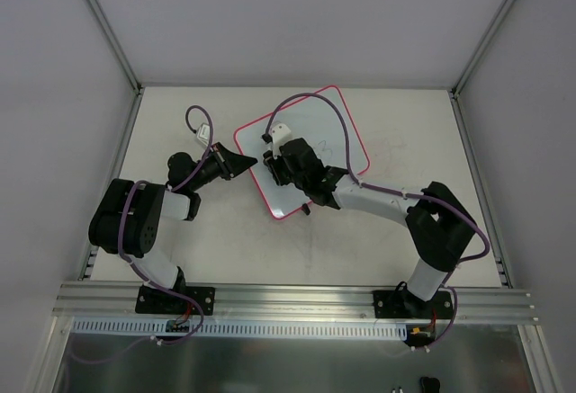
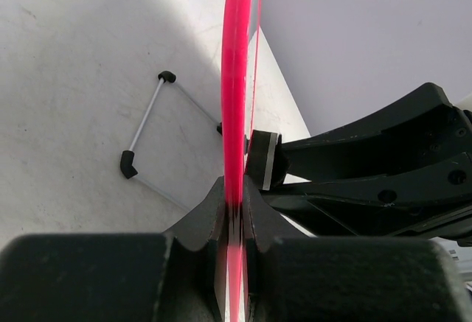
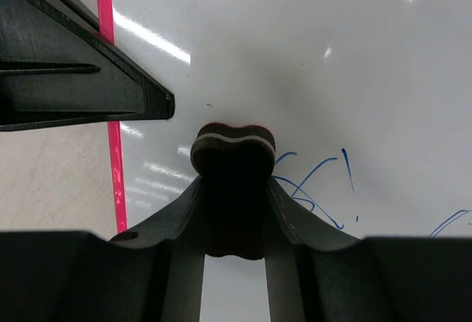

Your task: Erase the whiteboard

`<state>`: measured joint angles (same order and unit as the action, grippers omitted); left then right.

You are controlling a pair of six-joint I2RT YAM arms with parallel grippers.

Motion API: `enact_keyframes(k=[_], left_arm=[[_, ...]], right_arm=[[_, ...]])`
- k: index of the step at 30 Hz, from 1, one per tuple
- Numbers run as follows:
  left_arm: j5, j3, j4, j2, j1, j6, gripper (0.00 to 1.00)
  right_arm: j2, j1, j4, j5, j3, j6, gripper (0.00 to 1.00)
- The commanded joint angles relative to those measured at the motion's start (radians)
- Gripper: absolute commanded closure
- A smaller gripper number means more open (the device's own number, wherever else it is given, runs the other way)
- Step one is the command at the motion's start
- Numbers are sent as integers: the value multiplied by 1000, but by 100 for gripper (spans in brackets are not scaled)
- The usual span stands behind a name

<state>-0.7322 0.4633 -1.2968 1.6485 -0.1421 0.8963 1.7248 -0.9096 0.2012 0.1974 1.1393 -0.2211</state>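
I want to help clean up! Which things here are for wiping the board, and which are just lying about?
For the job: glossy white rectangular whiteboard with pink rim; blue pen scribbles on it; dark eraser block with a white stripe, in the right pincer; left pincer, clamped on the rim.
Just there: purple arm cables; thin white rod with black ends beside the rim.

A glossy white whiteboard [image 1: 310,123] with a thin pink-red rim [image 3: 115,167] and rounded corners is held up off the table [image 1: 234,258], just toward 12 o'clock of its middle, its sides running toward 11 o'clock. Blue pen strokes [image 3: 310,182] mark its surface.
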Motion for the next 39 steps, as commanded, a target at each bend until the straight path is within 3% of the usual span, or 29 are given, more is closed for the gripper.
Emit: enact_keyframes(k=[1,16,28,39], left_arm=[[-10,8,-322,-7,-1,-40,100],[-26,9,-320,7,-1,-54,100],[-22,5,-322,13,1,-63,100],[-22,-2,-322,8,1,-68,100]], right_arm=[[24,9,53,34,42,-12,100],[12,195,55,-76,1,55,100],[-5,415,84,-81,-76,75,100],[10,534,86,-115,-107,140,100]])
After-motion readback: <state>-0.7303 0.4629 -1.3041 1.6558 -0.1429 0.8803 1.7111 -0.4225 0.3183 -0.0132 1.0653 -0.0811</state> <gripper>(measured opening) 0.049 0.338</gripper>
